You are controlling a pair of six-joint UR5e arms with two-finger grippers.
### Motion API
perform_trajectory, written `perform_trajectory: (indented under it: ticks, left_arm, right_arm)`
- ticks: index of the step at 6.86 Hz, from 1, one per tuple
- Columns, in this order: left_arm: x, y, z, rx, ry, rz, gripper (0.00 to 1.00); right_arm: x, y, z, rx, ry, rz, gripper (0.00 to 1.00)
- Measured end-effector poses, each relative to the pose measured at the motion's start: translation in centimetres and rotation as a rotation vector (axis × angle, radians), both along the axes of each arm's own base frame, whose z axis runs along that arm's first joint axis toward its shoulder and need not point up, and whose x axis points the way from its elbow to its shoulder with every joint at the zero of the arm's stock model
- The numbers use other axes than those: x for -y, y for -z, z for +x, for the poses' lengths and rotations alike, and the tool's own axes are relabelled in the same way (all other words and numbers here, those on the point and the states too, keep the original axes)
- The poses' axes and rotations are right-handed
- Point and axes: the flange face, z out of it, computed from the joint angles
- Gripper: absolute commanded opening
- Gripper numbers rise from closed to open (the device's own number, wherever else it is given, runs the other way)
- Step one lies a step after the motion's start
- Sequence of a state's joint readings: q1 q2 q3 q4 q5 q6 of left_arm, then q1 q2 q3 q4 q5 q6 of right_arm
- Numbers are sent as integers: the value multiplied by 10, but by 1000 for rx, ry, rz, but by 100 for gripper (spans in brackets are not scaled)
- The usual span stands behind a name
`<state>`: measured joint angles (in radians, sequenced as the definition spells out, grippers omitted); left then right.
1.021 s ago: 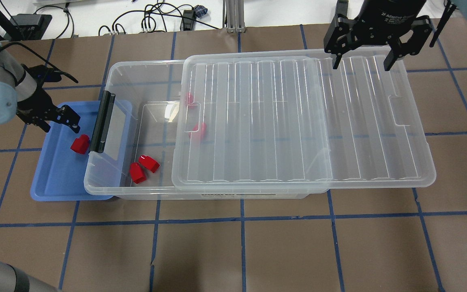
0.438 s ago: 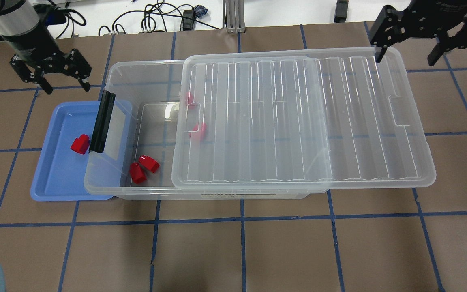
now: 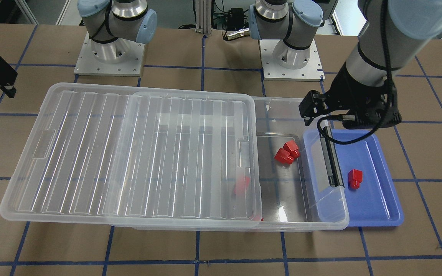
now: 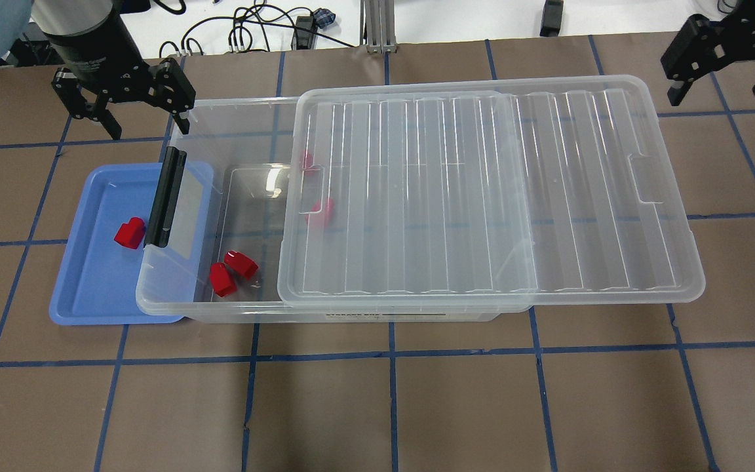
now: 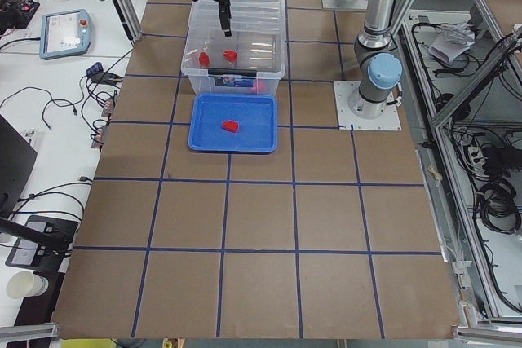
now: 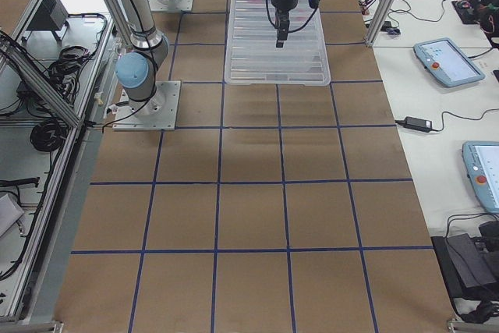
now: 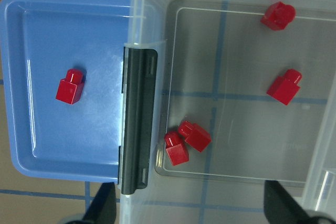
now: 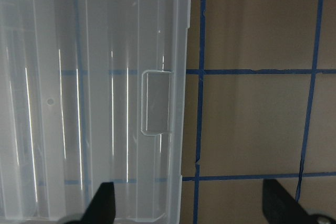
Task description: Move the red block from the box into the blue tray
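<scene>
One red block (image 4: pixel 130 233) lies in the blue tray (image 4: pixel 89 288), apart from both grippers; it also shows in the left wrist view (image 7: pixel 70 85). The tray's right side sits under the latch end of the clear box (image 4: pixel 240 111). The box's ribbed lid (image 4: pixel 482 196) is slid to the right, leaving the left end uncovered. Two red blocks (image 4: pixel 232 272) lie together in the uncovered part, and two more (image 4: pixel 320 211) sit at the lid's edge. My left gripper (image 4: pixel 148 128) is open and empty above the box's far left corner. My right gripper (image 4: pixel 717 95) is open and empty beyond the lid's far right corner.
The black latch bar (image 4: pixel 166 196) stands between the tray and the box's inside. The lid overhangs the box on the right. Brown table with blue tape lines lies around it. The arm bases (image 3: pixel 109 57) stand on the near side of the box.
My left gripper has risen from over the tray and moved away to the box's far left corner, empty. My right gripper has moved right, off the lid. The blocks have not moved.
</scene>
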<state>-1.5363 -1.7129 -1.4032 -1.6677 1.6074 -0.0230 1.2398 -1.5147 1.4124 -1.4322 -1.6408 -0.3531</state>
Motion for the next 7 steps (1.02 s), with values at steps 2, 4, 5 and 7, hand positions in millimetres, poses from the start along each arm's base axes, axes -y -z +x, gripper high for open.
perform_trajectory:
  ticks: [2, 4, 5, 7]
  left_arm:
    - [-28, 4, -17, -2, 17, 4, 100]
    - [-35, 0, -19, -6, 16, -23, 100]
    - [-36, -3, -19, -11, 17, -34, 100]
    - [-42, -12, -17, -14, 22, -55, 100]
  right_arm:
    - [-5, 33, -45, 8, -16, 43, 99]
    - [-21, 94, -92, 35, 9, 73, 100]
    - [-33, 124, -103, 45, 29, 77, 100]
    - [-41, 152, -101, 69, 41, 66, 100]
